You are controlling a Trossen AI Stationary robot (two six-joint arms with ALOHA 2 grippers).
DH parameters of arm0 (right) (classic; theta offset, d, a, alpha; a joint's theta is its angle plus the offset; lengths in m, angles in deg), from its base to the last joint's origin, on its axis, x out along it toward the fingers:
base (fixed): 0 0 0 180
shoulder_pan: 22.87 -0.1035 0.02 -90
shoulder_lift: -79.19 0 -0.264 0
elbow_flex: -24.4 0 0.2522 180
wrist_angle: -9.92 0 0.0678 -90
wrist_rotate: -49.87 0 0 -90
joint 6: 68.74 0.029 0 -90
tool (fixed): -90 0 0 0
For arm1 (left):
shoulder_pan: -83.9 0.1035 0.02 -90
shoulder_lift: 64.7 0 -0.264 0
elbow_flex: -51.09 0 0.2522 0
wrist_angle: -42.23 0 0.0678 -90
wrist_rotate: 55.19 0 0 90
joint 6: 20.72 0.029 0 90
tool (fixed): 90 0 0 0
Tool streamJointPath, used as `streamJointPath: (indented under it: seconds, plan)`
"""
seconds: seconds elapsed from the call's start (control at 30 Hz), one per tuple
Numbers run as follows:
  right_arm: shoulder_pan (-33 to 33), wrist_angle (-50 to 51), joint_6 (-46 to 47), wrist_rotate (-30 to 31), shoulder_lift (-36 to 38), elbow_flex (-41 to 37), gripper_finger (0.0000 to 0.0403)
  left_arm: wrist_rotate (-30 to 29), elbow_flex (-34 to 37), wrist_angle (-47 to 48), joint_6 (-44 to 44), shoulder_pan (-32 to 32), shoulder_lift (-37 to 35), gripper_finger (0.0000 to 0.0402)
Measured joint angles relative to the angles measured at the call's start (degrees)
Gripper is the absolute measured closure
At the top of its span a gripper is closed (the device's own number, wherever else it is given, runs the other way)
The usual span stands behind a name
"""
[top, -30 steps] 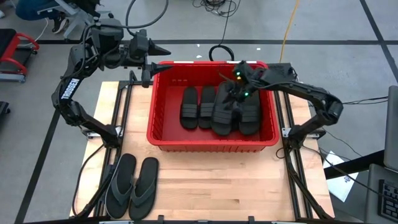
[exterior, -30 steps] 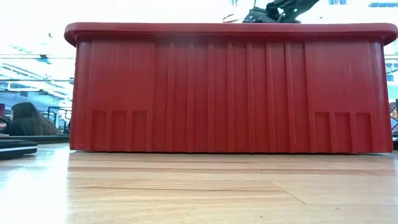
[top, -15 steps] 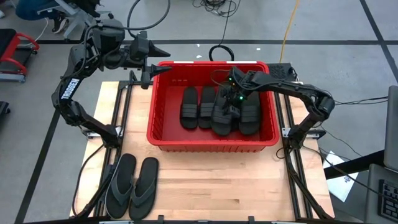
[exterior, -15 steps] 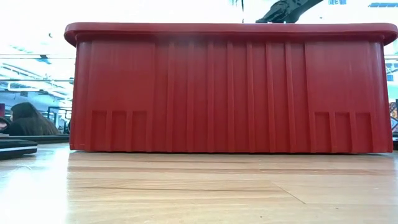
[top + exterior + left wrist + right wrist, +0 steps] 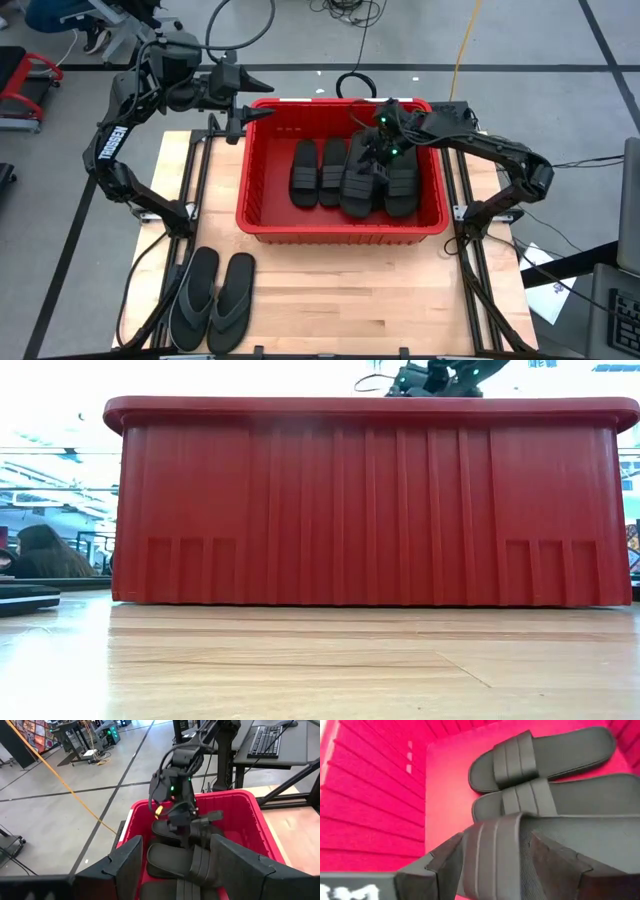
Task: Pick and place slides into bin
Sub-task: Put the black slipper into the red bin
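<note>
Counter (image 5: pixel 340 290): we see the wooden top carrying everything.
Bin (image 5: pixel 262 190): red, at the far middle.
Slides in bin (image 5: pixel 320 172): banded ones lying side by side.
Thong slides (image 5: pixel 212 300): paired at near left.
Left hand (image 5: pixel 262 108): spread, over the bin's far-left corner.
Right hand (image 5: pixel 378 158): spread, empty, above the binned slides.

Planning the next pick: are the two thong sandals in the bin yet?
Out. The thong sandals lie side by side on the table, in front of the bin.
</note>
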Motion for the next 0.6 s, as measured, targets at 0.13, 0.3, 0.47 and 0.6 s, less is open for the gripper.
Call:
streamJointPath:
  seconds: [0.13,0.3,0.47,0.6]
  plan:
    - [1.36,2.95,0.46,-0.19,0.31,0.04,0.019,0.04,0.0,0.42,0.0,0.0,0.0,0.0165]
    - [2.27,6.14,-1.78,0.12,-2.04,0.02,0.019,0.07,0.0,1.47,0.0,0.04,0.0,0.0165]
    - [2.98,5.76,-2.69,3.33,-4.04,0.02,0.019,0.09,0.0,1.75,-0.11,0.04,0.0,0.0165]
    - [3.02,6.7,-2.92,2.75,-5.58,0.02,0.019,0.09,0.0,1.84,-0.34,0.04,0.0,0.0165]
